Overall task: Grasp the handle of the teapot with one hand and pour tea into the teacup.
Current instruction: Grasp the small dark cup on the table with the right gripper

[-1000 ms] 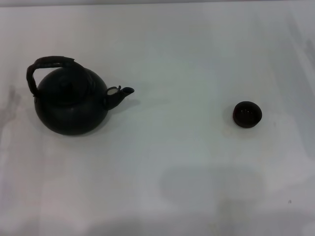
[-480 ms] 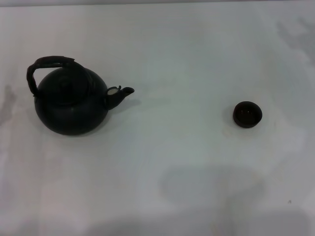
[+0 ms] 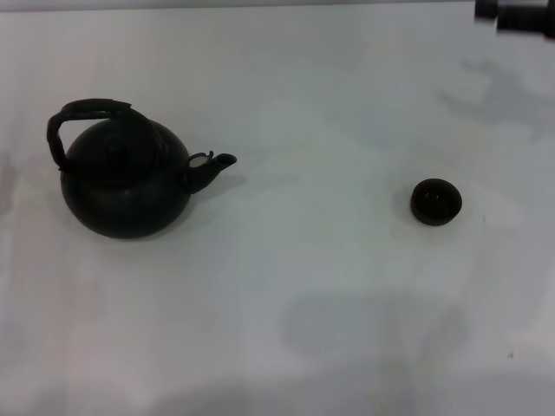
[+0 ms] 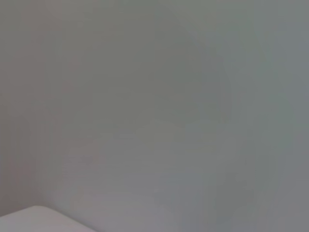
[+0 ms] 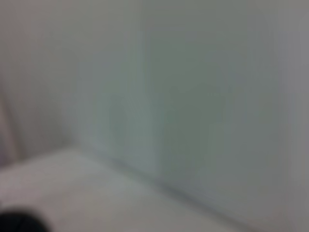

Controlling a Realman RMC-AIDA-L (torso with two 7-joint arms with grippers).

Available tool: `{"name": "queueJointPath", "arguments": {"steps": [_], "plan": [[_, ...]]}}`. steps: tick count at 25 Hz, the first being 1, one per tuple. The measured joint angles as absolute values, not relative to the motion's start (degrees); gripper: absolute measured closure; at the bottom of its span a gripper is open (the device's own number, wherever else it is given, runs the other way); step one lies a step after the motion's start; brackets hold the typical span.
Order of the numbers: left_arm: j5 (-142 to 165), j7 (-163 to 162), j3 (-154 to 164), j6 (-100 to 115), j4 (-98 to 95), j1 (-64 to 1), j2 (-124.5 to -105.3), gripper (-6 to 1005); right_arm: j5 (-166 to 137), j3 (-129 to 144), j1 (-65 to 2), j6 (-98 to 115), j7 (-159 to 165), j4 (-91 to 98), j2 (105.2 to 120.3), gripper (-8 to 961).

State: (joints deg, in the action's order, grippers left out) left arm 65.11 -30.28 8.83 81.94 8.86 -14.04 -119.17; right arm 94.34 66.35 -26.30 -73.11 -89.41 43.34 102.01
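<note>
The white, smooth surface (image 3: 286, 286) carried two objects: one teapot and one teacup. No writing was legible on either.

The large, round, matte black teapot (image 3: 126, 186) stood upright on the left part of the surface in the head view. Its knobbed lid was seated. Its single dark, arched bail handle (image 3: 82, 111) spanned over the lid, leaning toward the far left side. Its one short curved spout (image 3: 212, 165) pointed right, toward the teacup.

The tiny, round, dark brown-black handleless teacup (image 3: 436, 201) stood upright on the right part of the surface, well apart from the teapot and untouched.

A dark part of the right gripper (image 3: 520, 13) showed at the top right corner of the head view, beyond the teacup and clear of it. Its fingers were apart. It held nothing visible.

The left gripper was not visible. The left wrist view showed a plain grey wall and a corner of the white surface.
</note>
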Motion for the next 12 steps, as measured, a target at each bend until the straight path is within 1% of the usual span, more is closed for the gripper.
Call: {"name": "queueJointPath", "arguments": {"steps": [1, 3, 5, 7, 10, 11, 12], "plan": [[64.92, -30.28, 8.83, 81.94, 8.92, -14.04, -119.19, 123, 90.36, 66.31, -26.26, -74.49, -86.69, 45.54, 102.17, 128], [64.88, -30.29, 8.82, 81.94, 8.88, -14.09, -119.17, 123, 83.64, 66.25, -26.06, -77.16, -81.75, 49.66, 103.03, 128], [64.86, -30.30, 8.80, 81.94, 8.73, -14.31, -119.17, 123, 76.65, 66.23, -25.55, -79.58, -75.96, 55.23, 104.61, 127], [64.86, -30.38, 8.79, 81.94, 8.64, -14.57, -119.13, 123, 67.99, 66.25, -25.03, -81.39, -68.99, 62.18, 106.78, 127], [64.85, -30.90, 8.40, 81.94, 8.59, -14.77, -119.07, 123, 52.12, 66.30, -24.39, -85.54, -60.12, 74.44, 112.07, 127], [64.85, -31.02, 8.16, 81.94, 8.56, -14.81, -119.06, 123, 47.86, 66.92, -24.02, -86.90, -58.14, 78.68, 113.56, 127], [64.85, -31.09, 7.79, 81.94, 8.56, -14.95, -119.06, 123, 44.47, 67.87, -23.71, -88.09, -56.67, 81.91, 114.68, 127]]}}
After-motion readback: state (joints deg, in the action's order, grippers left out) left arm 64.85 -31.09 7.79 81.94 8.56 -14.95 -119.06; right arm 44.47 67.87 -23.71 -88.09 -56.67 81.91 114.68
